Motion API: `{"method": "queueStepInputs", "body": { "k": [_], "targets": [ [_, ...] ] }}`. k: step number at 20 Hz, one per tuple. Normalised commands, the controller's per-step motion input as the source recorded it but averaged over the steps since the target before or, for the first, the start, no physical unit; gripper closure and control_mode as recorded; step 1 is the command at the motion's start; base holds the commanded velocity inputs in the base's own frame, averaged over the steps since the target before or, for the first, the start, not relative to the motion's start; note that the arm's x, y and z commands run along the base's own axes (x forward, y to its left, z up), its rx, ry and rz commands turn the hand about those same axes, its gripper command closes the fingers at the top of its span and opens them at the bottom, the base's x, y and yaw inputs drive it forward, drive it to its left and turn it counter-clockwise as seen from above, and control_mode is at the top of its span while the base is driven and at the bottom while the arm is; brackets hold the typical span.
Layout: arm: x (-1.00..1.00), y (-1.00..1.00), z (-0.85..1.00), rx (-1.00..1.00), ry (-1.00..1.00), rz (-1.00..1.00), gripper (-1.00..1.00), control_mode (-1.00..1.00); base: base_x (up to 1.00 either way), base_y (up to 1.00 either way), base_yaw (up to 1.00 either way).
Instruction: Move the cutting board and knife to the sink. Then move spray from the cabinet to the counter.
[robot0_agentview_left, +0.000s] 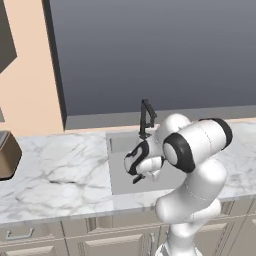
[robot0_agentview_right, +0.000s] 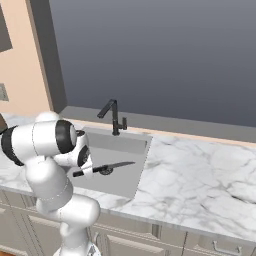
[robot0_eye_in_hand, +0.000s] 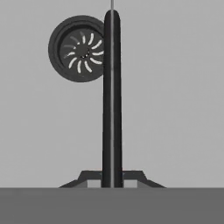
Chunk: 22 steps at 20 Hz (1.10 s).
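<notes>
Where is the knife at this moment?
The knife is held in the shut gripper above the grey sink. In the right base view it lies nearly level, in front of the black faucet; in the hand view it passes beside the drain.

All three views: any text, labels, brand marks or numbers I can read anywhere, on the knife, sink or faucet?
None: no words, numbers or signs show.
The knife, held in the shut gripper over the sink: plain black handle, grey blade, no mark.
The faucet: plain black, no brand.
The drain in the hand view: white slots, no lettering.
The counter: grey veins, no writing.
</notes>
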Motion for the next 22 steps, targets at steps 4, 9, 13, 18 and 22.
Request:
{"method": "queueStepInputs", "body": {
  "k": [4,9,13,18,22],
  "targets": [
    [0.23,0.03,-0.31,0.02,0.0,0.0,1.0,-1.0,0.0,0.0,0.0],
    [0.11,0.06,-0.28,0.04,0.0,0.0,1.0,-1.0,0.0,0.0,0.0],
    [0.02,0.03,-0.22,0.06,0.0,0.0,1.0,-1.0,0.0,0.0,0.0],
    [0.0,0.0,0.0,0.09,-0.02,0.0,-1.0,-1.0,0.0,0.0,0.0],
    [-0.25,0.01,0.32,0.02,-0.03,-0.01,-1.0,-1.0,0.0,0.0,0.0]
  ]
}}
